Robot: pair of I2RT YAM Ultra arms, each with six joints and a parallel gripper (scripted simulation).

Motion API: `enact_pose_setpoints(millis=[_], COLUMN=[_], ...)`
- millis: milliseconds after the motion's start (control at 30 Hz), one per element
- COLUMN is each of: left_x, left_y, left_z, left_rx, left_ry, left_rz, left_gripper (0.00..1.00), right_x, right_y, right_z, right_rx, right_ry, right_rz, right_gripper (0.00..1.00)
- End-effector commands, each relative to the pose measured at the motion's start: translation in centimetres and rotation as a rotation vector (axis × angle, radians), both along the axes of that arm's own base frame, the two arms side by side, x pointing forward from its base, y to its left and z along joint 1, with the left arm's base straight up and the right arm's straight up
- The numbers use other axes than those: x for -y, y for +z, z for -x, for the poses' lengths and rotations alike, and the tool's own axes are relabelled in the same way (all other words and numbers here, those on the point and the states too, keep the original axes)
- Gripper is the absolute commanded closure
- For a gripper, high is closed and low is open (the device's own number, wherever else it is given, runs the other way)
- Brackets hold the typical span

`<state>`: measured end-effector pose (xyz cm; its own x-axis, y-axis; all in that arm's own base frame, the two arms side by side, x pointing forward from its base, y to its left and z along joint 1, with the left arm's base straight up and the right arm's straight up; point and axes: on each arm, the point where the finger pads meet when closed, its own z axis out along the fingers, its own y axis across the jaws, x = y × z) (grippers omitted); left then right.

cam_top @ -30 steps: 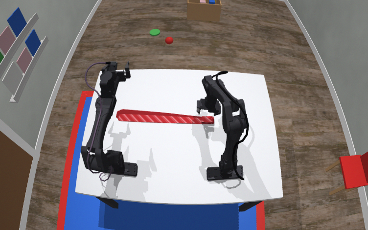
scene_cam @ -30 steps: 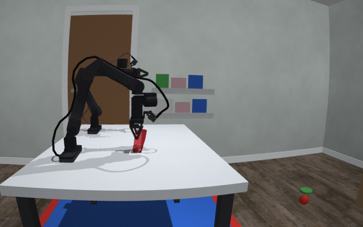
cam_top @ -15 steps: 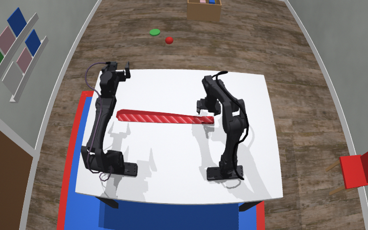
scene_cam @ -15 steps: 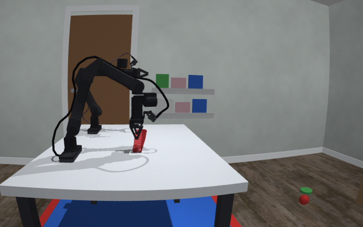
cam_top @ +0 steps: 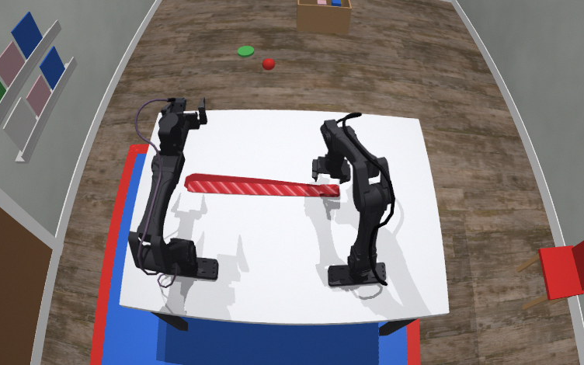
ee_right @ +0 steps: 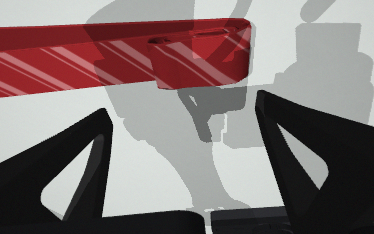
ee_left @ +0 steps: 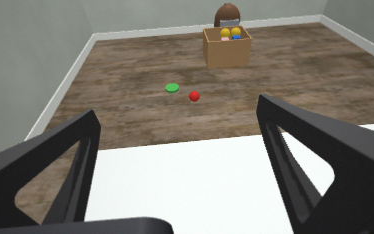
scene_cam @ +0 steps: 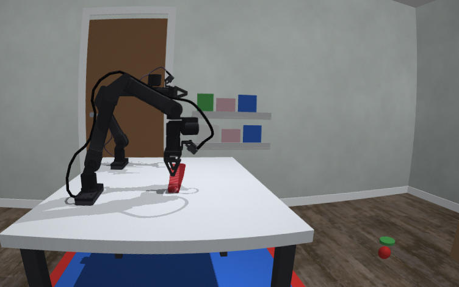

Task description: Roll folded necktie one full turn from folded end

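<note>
Necktie (cam_top: 258, 186) (scene_cam: 176, 178) (ee_right: 69, 62) stretched left-right on worktop (cam_top: 267, 290) (scene_cam: 152, 228) (ee_left: 184, 185) (ee_right: 9, 120), right end doubled over. Right tool (cam_top: 330, 174) (scene_cam: 172, 173) (ee_right: 184, 102) above near that end, fingers apart, nothing gripped. Left tool (cam_top: 199, 118) (scene_cam: 185, 92) (ee_left: 179, 107) raised at far left, fingers apart, empty.

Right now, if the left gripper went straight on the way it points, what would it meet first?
The left gripper seems to point out past the table's edge; the way looks free, perhaps down to the floor, though depth is unclear.
</note>
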<state>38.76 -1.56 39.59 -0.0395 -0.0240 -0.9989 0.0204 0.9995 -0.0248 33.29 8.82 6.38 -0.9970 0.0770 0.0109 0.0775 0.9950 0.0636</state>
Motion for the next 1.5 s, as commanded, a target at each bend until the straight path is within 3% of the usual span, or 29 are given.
enact_pose_setpoints(millis=[0,1133,1467], left_x=[-0.3,-0.3,-0.3], left_y=[1.9,1.9,1.9], left_z=[0.3,0.3,0.3], left_rx=[0.04,0.04,0.04], left_ry=[0.002,0.002,0.002], left_rz=[0.014,0.014,0.014], left_gripper=[0.0,0.0,0.0], right_x=[0.0,0.0,0.5], right_y=[1.7,1.8,3.3], right_z=[-0.4,-0.4,-0.6], right_rx=[0.039,0.042,0.114], right_ry=[0.001,0.001,0.002], right_rz=[-0.015,-0.015,-0.009], right_gripper=[0.1,0.11,0.1])
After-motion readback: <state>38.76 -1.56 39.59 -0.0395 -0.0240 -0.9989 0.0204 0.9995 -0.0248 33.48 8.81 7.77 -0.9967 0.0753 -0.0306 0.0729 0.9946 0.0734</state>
